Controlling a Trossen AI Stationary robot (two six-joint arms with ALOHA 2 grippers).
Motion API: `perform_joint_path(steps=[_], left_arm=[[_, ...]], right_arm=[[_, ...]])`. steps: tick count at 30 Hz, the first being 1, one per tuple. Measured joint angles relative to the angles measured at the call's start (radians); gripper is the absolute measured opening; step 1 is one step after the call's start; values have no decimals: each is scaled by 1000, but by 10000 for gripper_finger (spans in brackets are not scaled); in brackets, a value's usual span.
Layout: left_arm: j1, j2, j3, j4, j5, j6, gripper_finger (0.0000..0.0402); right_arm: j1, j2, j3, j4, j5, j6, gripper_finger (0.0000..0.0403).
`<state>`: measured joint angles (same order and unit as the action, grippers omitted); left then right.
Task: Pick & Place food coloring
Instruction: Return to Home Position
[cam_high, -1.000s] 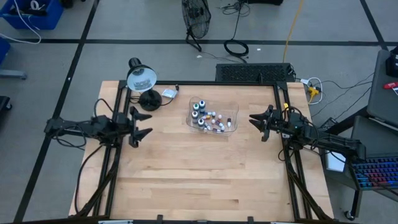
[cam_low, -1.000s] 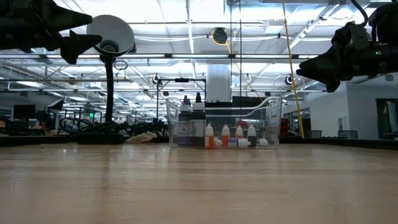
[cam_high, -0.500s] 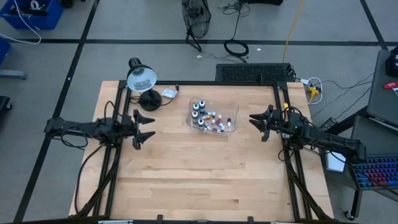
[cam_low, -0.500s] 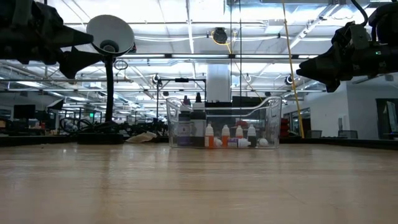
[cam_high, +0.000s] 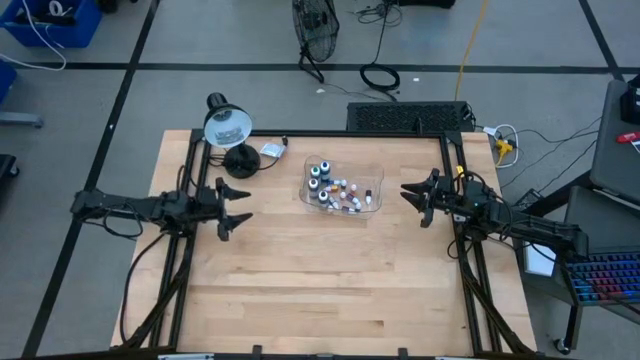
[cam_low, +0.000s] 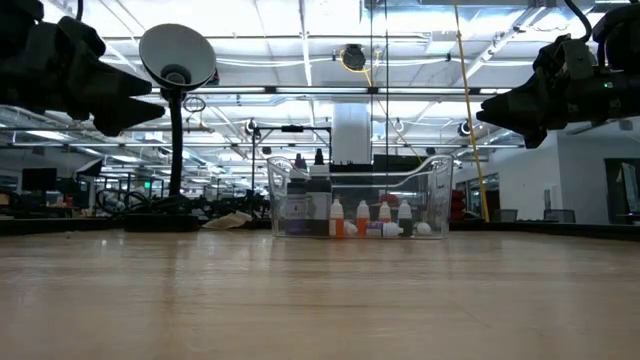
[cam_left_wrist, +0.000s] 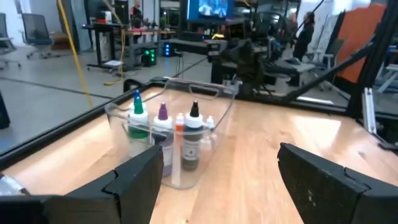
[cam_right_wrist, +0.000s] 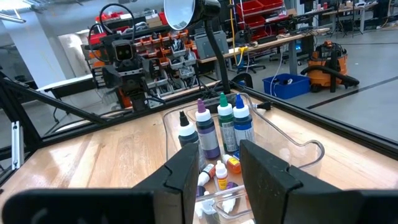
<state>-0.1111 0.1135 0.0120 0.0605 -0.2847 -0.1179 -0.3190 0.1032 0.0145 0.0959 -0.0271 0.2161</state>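
The food coloring bottles (cam_high: 336, 190) stand and lie in a clear plastic tray (cam_high: 372, 203) on the far middle of the table. The taller ones have blue, green and purple tops (cam_right_wrist: 219, 124); the small ones have white caps and coloured bodies (cam_low: 372, 218). My left gripper (cam_high: 240, 205) hovers open above the table, left of the tray, and points at it (cam_left_wrist: 217, 180). My right gripper (cam_high: 408, 192) hovers right of the tray, also pointing at it, with a narrow gap between its fingers (cam_right_wrist: 219, 180). Neither gripper touches anything.
A desk lamp (cam_high: 228, 130) stands at the far left corner, with a small whitish object (cam_high: 272, 150) beside its base. Black frame rails (cam_high: 452, 170) run along the table's left and right edges. The near half of the wooden table (cam_high: 320, 290) is bare.
My left gripper has moved down toward the table, staying open.
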Motion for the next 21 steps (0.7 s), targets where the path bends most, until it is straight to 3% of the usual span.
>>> perform_joint_path(steps=[10, 21], left_arm=[[0, 11, -1, 17, -3, -5, 303], [0, 11, -1, 17, -3, -6, 319]], right_arm=[[0, 0, 0, 0, 0, 0, 105], [0, 0, 0, 0, 0, 0, 105]])
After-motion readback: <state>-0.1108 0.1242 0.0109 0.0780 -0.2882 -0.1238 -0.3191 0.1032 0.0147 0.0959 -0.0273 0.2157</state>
